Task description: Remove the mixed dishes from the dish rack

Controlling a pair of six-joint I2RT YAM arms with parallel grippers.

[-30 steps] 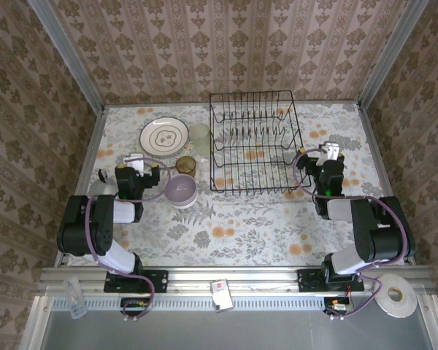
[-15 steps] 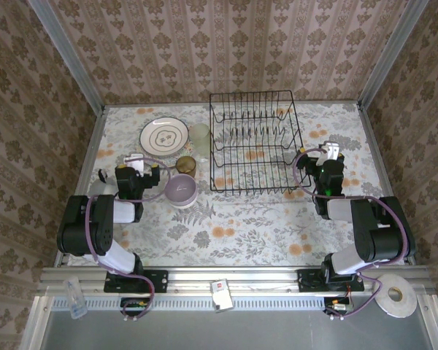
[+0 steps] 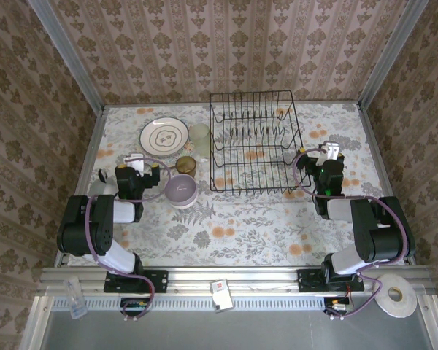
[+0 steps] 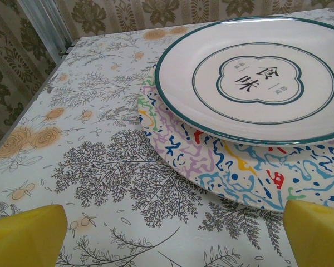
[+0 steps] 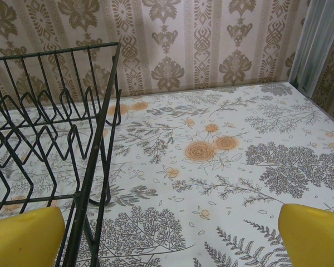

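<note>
Resolving at left wrist: green-rimmed plate (image 4: 261, 83) atop colourful plate (image 4: 239, 167).

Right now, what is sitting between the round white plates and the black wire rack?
In the top view, a pale green glass stands between the stack of round white plates and the black wire dish rack.

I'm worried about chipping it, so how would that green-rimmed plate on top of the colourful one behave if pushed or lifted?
The green-rimmed plate looks glazed and rigid, so probably slippery and chip-prone. It lies flat on the colourful plate, so a push would likely slide it rather than tip it.
</note>
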